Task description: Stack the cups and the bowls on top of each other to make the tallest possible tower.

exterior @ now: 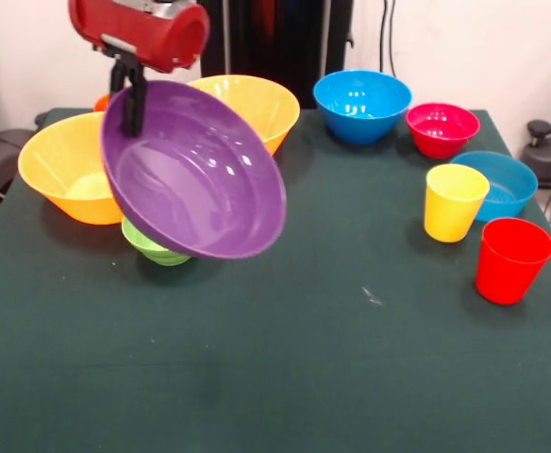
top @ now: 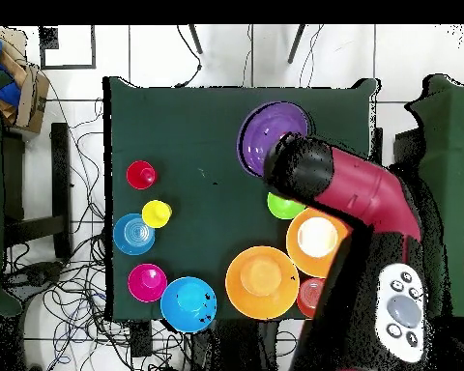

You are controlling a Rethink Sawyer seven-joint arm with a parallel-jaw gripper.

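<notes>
Nearest us stands the red cup (exterior: 512,260), empty, with the yellow cup (exterior: 455,202) just behind it. Our gripper (exterior: 131,99) pinches the rim of the purple bowl (exterior: 195,170), holding it tilted in the air, its hollow facing the camera; we judge it is being carried toward a stack. Beneath it sits the small green bowl (exterior: 153,245), beside one yellow-orange bowl (exterior: 68,170); the other yellow-orange bowl (exterior: 252,106) sits behind. Across the table sit the deep blue bowl (exterior: 361,106), the pink-red bowl (exterior: 442,128) and the shallow blue bowl (exterior: 502,184). All look empty; no tower stands yet.
</notes>
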